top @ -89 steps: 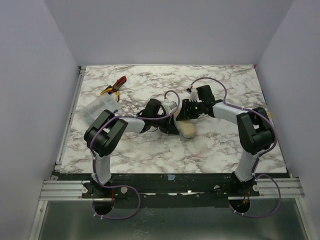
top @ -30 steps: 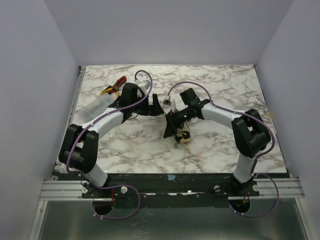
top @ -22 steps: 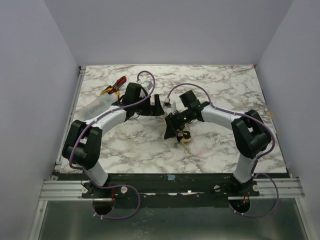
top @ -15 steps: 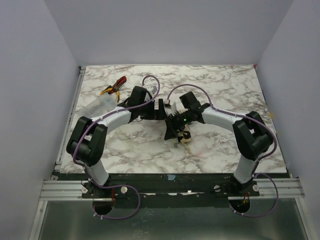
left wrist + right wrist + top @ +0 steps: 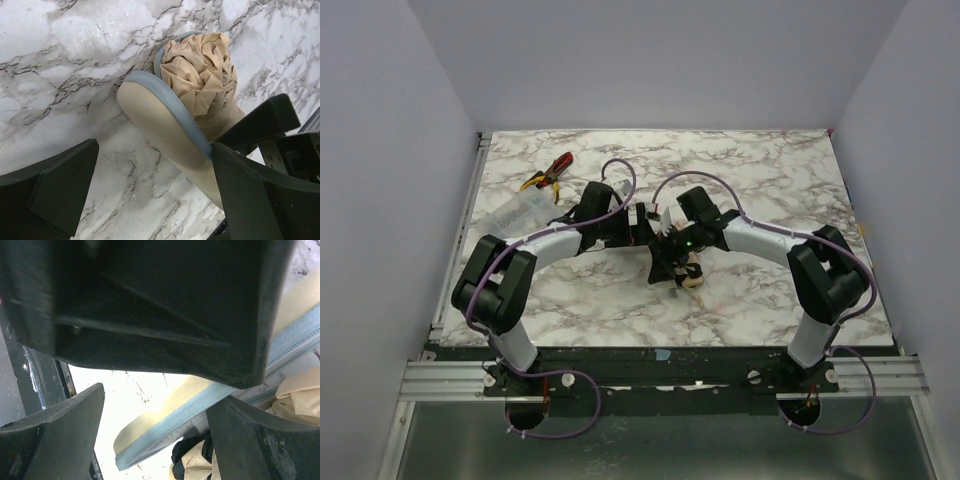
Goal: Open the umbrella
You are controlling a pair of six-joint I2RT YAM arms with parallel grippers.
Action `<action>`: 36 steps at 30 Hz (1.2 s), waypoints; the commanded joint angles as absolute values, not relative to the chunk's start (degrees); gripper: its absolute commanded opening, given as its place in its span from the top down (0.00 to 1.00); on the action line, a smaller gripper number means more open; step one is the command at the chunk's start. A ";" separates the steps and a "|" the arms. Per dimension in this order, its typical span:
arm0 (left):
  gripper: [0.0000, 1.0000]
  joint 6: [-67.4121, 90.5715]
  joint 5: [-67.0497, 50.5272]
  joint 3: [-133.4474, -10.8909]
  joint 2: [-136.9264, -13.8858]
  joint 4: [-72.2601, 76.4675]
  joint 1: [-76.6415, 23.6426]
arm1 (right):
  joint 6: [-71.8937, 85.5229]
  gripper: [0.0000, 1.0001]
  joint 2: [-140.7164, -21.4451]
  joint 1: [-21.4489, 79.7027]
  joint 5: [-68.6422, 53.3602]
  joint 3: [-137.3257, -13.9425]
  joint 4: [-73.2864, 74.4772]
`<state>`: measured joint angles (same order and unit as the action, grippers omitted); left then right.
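My left pincer (image 5: 155, 165) stands as wide as it goes and grips nothing. Between its two black fingers (image 5: 60, 185) lie marble and the edge of the one umbrella (image 5: 200, 75). The umbrella's crumpled beige fabric bunches just beyond the fingers, and a smooth beige flap with a grey-blue trim runs down close to the finger on the right of that view. I cannot tell whether that finger touches the flap.

My right pincer (image 5: 155, 405) is also spread apart and has hold of nothing that I can see. The same trimmed beige band crosses the gap between its fingers. A large black body fills the whole upper part of its wrist view and blocks most of the scene; what it is I cannot tell.

From above, both pincers meet at the middle of the marble table (image 5: 760, 170), with the umbrella lying right under them. Towards the far left corner, well apart, lie one pair of red-and-yellow pliers (image 5: 548, 172) and one clear plastic item (image 5: 515, 213).
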<state>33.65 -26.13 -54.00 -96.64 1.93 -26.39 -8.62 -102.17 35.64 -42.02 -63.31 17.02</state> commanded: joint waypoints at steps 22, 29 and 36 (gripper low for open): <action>0.08 29.15 -24.65 -53.03 -96.60 -5.61 -26.19 | 3.26 0.47 -91.61 29.11 -20.58 -60.03 20.11; 0.07 29.53 -24.92 -51.71 -96.16 -4.39 -26.19 | 6.45 0.39 -93.82 29.85 -15.66 -57.59 16.96; 0.07 29.76 -23.84 -51.50 -95.66 -3.43 -26.19 | 8.90 0.38 -99.27 31.59 -13.93 -58.34 15.13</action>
<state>29.87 -24.08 -52.14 -97.08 -4.05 -26.35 6.20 -95.26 30.26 -16.99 -58.24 16.93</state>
